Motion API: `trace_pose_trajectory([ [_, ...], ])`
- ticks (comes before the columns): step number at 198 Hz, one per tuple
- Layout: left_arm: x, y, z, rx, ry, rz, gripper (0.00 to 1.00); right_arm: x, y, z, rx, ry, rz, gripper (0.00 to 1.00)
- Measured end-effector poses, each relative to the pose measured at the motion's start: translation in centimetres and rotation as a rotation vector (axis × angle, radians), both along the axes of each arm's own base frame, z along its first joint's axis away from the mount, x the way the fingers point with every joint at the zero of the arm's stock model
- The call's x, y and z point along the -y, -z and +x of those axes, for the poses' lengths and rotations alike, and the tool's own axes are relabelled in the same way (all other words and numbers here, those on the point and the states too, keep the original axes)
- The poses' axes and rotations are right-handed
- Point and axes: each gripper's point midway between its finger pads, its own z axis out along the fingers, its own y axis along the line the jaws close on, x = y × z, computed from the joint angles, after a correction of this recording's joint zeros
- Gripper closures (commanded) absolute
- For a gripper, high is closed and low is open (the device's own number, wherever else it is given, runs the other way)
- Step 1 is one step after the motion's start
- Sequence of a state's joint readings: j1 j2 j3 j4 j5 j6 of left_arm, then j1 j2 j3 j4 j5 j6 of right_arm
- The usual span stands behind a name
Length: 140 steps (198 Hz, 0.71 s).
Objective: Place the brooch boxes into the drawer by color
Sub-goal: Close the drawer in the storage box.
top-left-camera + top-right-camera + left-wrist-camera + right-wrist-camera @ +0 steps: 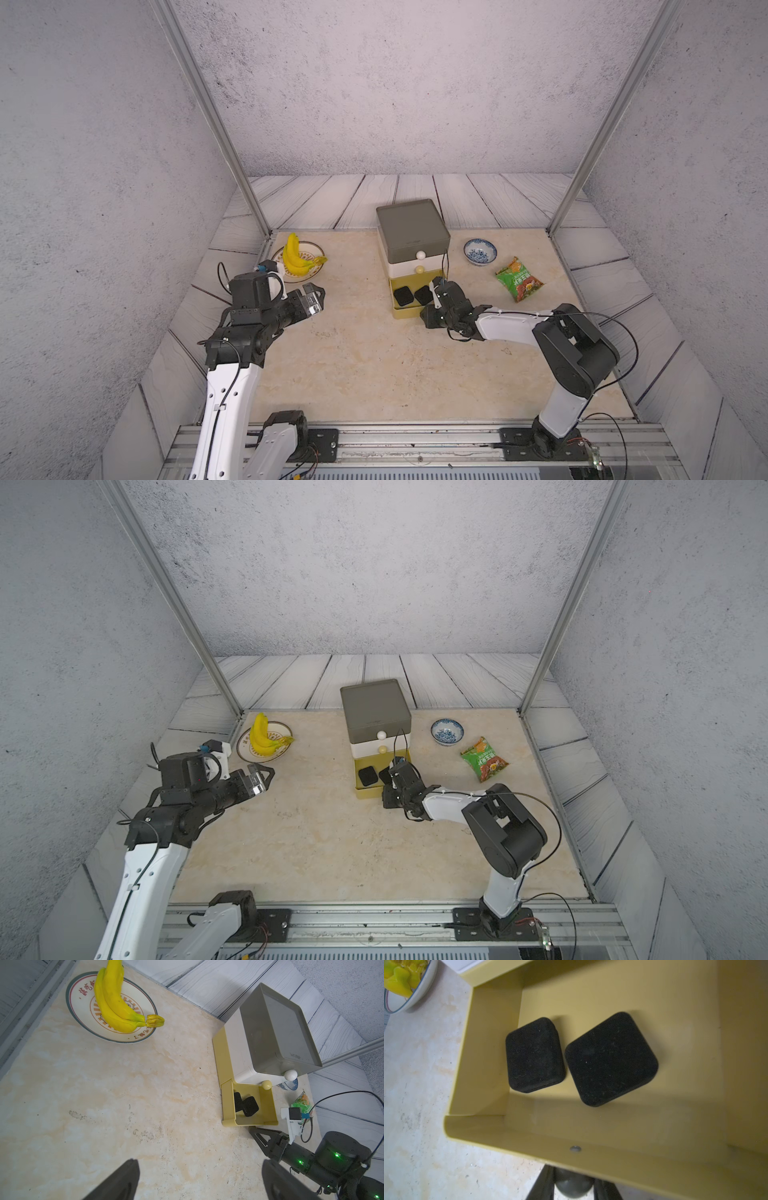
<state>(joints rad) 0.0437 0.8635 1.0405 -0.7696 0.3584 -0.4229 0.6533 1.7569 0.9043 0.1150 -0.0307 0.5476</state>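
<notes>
The drawer cabinet (pixel 411 226) stands mid-table, grey on top, white in the middle. Its yellow bottom drawer (pixel 392 299) is pulled out. Two black brooch boxes (pixel 534 1055) (pixel 610 1058) lie flat side by side inside it, seen in both top views (pixel 402 296) (pixel 368 776). My right gripper (pixel 574 1184) is at the drawer's front wall, its fingers closed on either side of the dark ball knob (pixel 574 1188). My left gripper (pixel 200 1162) hangs open over bare table to the left (pixel 313 297), holding nothing.
A plate with bananas (pixel 297 257) sits at the back left. A blue-patterned bowl (pixel 480 251) and a green snack packet (pixel 518 279) lie right of the cabinet. Metal frame posts (pixel 266 224) stand at the table's back corners.
</notes>
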Motion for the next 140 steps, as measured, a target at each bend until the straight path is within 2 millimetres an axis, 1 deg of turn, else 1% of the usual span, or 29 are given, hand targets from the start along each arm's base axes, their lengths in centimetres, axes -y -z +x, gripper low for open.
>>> trace_pose_trajectory([
  [27,-0.1,0.1,0.4,0.0,-0.003,0.003,0.02,0.5,-1.2,1.7,0.045,0.015,-0.013,0.84],
  [46,-0.1,0.2,0.7,-0.001,-0.005,0.005,0.02,0.8,-0.9,2.5,0.044,0.014,-0.03,0.84],
  [76,-0.2,0.5,1.2,0.008,-0.006,0.006,0.02,0.3,-0.8,4.8,0.074,0.015,-0.028,0.81],
  [90,-0.2,0.7,1.5,0.008,-0.007,0.006,0.02,0.0,-0.7,5.9,0.086,0.015,-0.021,0.76],
  [96,-0.2,0.9,1.6,0.005,-0.008,0.006,0.02,-0.1,-0.7,6.3,0.094,0.018,-0.016,0.72],
  [109,-0.3,1.3,1.9,-0.005,-0.009,0.007,0.02,-0.4,-0.7,7.3,0.111,0.021,-0.003,0.57],
  [117,-0.3,1.5,2.1,-0.011,-0.01,0.007,0.02,-0.5,-0.7,7.8,0.117,0.026,0.004,0.51],
  [140,-0.3,1.8,2.5,-0.017,-0.011,0.008,0.02,0.0,-1.1,8.6,0.142,0.037,0.016,0.43],
])
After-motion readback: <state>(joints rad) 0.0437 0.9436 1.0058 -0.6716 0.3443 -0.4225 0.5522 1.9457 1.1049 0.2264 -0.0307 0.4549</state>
